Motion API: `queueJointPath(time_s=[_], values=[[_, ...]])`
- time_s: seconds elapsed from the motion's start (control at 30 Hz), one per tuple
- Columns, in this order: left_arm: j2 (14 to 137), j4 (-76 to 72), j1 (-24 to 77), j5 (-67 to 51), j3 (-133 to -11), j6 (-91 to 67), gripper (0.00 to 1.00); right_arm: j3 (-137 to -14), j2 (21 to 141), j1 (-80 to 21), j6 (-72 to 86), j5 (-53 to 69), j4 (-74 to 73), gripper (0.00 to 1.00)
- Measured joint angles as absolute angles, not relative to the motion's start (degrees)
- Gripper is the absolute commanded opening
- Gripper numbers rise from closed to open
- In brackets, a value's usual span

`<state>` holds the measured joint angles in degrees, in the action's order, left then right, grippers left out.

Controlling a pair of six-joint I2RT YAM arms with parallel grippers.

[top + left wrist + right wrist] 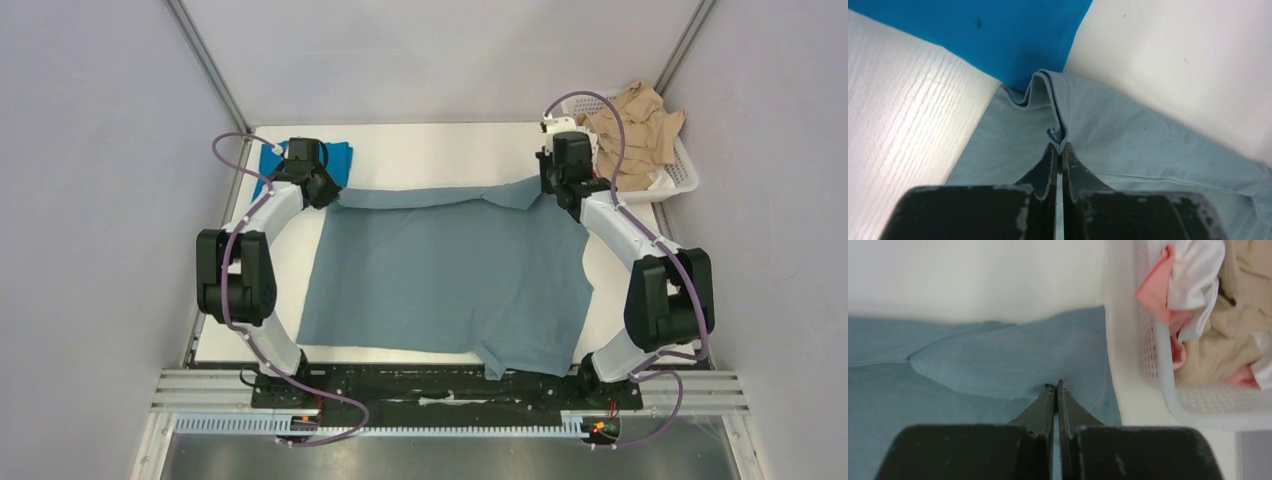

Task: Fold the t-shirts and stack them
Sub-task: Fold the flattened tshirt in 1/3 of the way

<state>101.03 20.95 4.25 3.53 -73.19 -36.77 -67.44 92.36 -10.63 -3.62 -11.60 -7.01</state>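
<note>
The large slate grey-blue t-shirt (445, 275) lies spread over the middle of the white table. My left gripper (325, 192) is shut on a pinched fold at its far left corner (1058, 125). My right gripper (562, 195) is shut on the cloth at its far right corner (1048, 370), where a flap is folded over. The cobalt blue t-shirt (335, 160) lies folded at the far left, behind the left gripper; it fills the top of the left wrist view (998, 35).
A white plastic lattice basket (672, 178) with beige, pink and white clothes stands at the far right, close to the right gripper; its wall shows in the right wrist view (1158, 365). Grey walls enclose the table on three sides.
</note>
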Motion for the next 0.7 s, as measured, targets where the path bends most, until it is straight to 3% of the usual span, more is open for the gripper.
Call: queueJointPath(time_s=[0.5, 0.53, 0.6, 0.67, 0.7], values=[[93.0, 22.3, 4.3, 4.4, -61.8, -36.7, 0.02, -61.0, 84.1, -11.3, 2.9, -13.3, -28.0, 0.00], [92.5, 22.5, 4.3, 4.4, -61.1, -36.7, 0.02, -59.5, 83.9, -11.6, 4.0, -13.9, -28.9, 0.06], [91.8, 22.7, 4.3, 4.4, -60.0, -36.7, 0.09, -55.3, 82.8, -12.5, 6.2, -14.9, -30.9, 0.30], [91.7, 23.1, 4.3, 4.4, -59.6, -36.7, 0.33, -50.7, 81.0, -13.6, 8.1, -15.7, -32.5, 0.66], [91.7, 23.6, 4.3, 4.5, -59.6, -36.6, 0.43, -48.8, 79.8, -14.3, 8.8, -16.4, -33.5, 0.74]])
